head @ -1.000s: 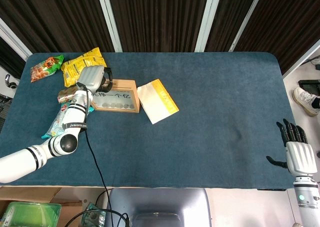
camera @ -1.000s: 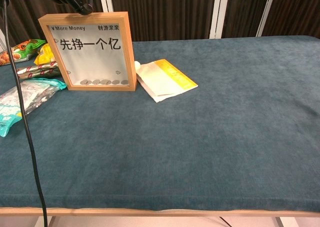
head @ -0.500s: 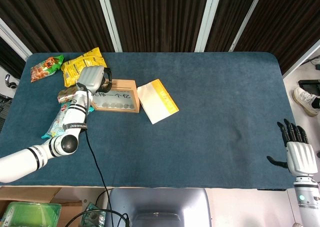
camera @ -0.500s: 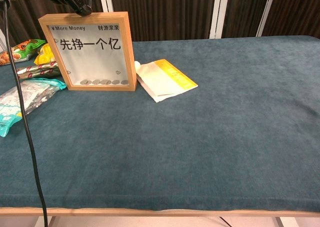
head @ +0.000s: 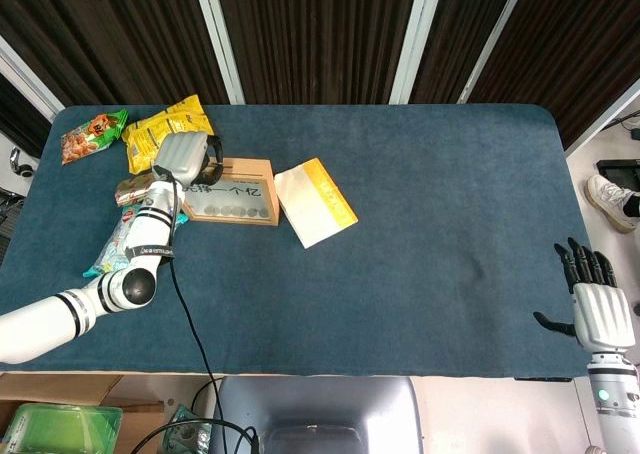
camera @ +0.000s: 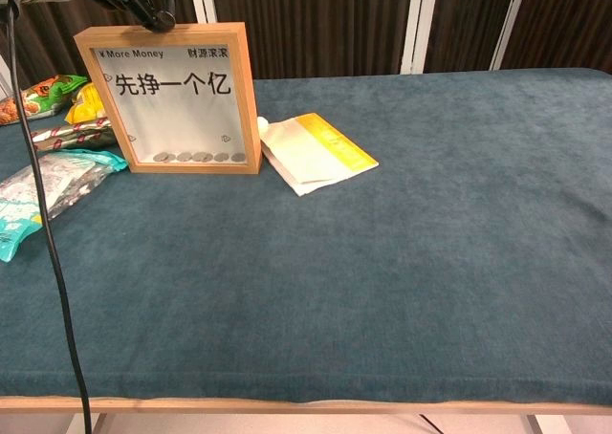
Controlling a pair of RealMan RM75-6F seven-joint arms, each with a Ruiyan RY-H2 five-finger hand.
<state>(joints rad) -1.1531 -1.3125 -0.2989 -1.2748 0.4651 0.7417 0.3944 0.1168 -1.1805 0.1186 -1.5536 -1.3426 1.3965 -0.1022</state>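
Left robot hand at the top edge of an upright wooden frame.
Whether its fingers clamp the frame cannot be told; right robot hand hangs spread, well apart, off the surface.

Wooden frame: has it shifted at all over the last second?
No. The wooden frame stands upright in the same spot beside the white-and-yellow packet, with the left hand at its top edge.

Almost nothing differs from the pictures a second earlier. In the chest view, the left hand, its dark fingers at the top edge of the upright wooden picture frame with a white printed panel, sits a touch further toward the left corner. No other movement shows in either view.
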